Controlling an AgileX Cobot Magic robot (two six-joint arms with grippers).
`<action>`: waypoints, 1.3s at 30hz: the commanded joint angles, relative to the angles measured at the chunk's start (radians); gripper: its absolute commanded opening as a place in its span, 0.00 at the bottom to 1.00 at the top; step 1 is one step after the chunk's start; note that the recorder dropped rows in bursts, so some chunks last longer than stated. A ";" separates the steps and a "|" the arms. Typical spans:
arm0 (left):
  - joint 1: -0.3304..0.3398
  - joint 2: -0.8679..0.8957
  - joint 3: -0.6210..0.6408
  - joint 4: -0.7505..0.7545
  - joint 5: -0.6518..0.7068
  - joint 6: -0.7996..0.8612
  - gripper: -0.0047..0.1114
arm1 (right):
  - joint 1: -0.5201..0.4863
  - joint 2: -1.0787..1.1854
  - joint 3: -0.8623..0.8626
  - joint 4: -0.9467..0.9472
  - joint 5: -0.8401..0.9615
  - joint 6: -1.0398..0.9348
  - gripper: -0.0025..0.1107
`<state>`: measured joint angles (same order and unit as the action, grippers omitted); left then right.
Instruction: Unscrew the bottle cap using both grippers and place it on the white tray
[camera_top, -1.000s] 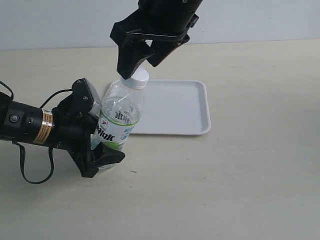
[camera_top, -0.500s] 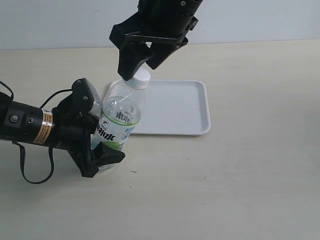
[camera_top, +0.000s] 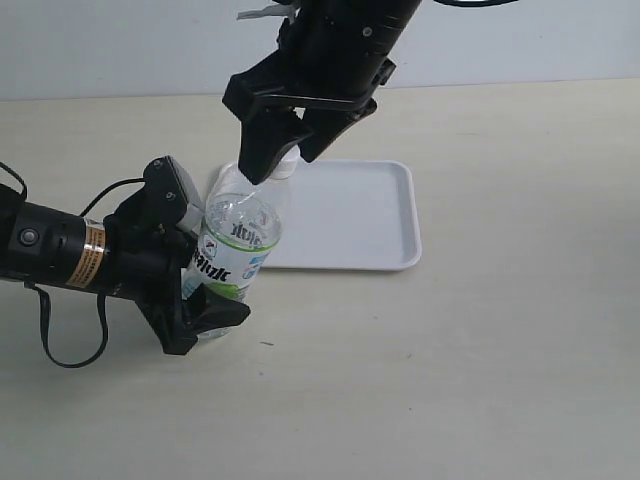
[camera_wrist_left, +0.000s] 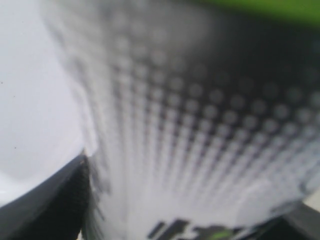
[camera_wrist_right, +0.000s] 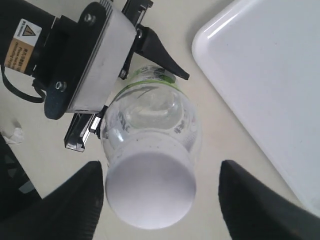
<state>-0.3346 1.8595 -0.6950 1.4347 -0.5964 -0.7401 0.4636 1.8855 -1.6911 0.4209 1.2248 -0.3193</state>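
The clear bottle with its white-and-green label leans toward the tray, and my left gripper is shut on its body. The left wrist view shows the blurred label filling the space between two black fingers. The white bottle cap sits on the neck. My right gripper is open and has come down over it from above. One finger is almost against the cap and the other stands clearly apart. In the exterior view the right gripper hides most of the cap.
The white tray lies flat on the beige table just behind and to the right of the bottle, with nothing in it. The left arm's black cable loops onto the table at the left.
My right gripper has come down around the cap, which now sits between its fingers and is mostly hidden in the exterior view. The left gripper and bottle have not moved.
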 joint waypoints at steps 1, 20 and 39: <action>-0.005 -0.013 -0.005 -0.013 -0.011 -0.006 0.04 | 0.001 -0.032 -0.003 0.010 -0.004 -0.012 0.58; -0.005 -0.013 -0.005 -0.017 -0.011 -0.008 0.04 | 0.001 -0.034 -0.003 0.013 -0.004 -0.018 0.51; -0.005 -0.013 -0.005 -0.010 -0.011 -0.022 0.04 | 0.001 -0.013 -0.003 0.015 -0.004 -0.018 0.43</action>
<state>-0.3346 1.8595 -0.6950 1.4347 -0.5964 -0.7558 0.4636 1.8748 -1.6911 0.4298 1.2248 -0.3273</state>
